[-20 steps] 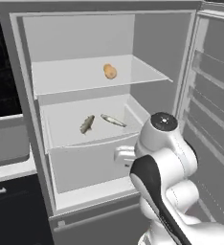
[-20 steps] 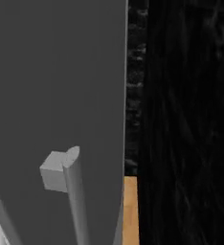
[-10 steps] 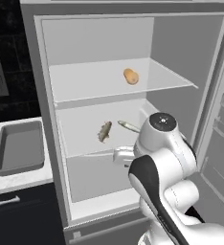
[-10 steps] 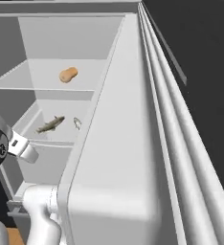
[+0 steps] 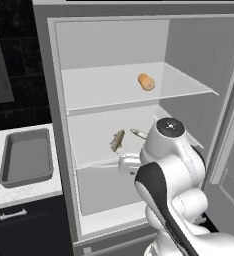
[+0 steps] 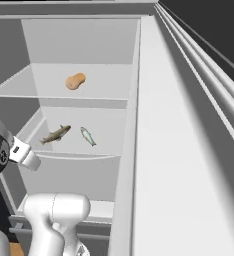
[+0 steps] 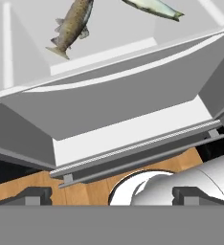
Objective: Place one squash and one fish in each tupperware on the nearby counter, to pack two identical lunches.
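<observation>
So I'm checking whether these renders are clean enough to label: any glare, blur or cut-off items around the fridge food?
Left base view: even flat light, no glare; the squash is sharp, the arm covers part of one fish. Right base view: the door's edge takes up the right side. Hand view: crisp, but both fish are cropped at the top edge.

I see matt pale grey plastic-looking fridge shelves (image 5: 114,90) and a matt grey tupperware (image 5: 26,157). The counter (image 5: 19,192) looks like smooth white marble.
</observation>
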Tool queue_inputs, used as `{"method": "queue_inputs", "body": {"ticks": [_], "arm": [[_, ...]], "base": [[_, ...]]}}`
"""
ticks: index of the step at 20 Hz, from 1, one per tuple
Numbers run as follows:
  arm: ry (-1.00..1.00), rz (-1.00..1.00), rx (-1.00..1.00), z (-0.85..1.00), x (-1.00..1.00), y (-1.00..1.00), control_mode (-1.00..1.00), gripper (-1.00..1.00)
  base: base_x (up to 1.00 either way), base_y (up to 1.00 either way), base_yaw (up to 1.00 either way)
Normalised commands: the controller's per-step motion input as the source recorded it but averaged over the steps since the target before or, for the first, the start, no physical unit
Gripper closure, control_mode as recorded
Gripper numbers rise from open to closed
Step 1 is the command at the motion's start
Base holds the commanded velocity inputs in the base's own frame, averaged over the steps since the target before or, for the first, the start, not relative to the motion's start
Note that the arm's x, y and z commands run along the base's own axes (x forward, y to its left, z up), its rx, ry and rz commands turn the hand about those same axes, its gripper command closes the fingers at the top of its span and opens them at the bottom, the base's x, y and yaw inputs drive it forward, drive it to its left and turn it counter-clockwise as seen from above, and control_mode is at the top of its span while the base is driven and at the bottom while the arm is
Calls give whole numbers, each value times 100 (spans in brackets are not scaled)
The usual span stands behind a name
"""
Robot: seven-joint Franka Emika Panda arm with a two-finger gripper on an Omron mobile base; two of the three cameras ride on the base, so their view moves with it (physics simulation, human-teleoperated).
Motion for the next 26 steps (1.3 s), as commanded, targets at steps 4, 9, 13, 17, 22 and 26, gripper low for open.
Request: {"method": "queue_inputs", "body": {"ticks": [4, 9, 13, 17, 22, 26], "arm": [[0, 0, 0, 0, 0, 0, 100, -100], [0, 0, 0, 0, 0, 0, 100, -100], [-6, 1, 0, 22, 0, 0, -100, -100], [-46, 12, 0, 97, -5, -1, -100, -100], [-18, 6, 0, 66, 52, 0, -100, -100], [8, 1, 4, 27, 83, -9, -100, -100]], "base": [[25, 19, 0], [41, 14, 0], [20, 13, 0], [0, 0, 0], [0, 0, 0], [0, 0, 0]]}}
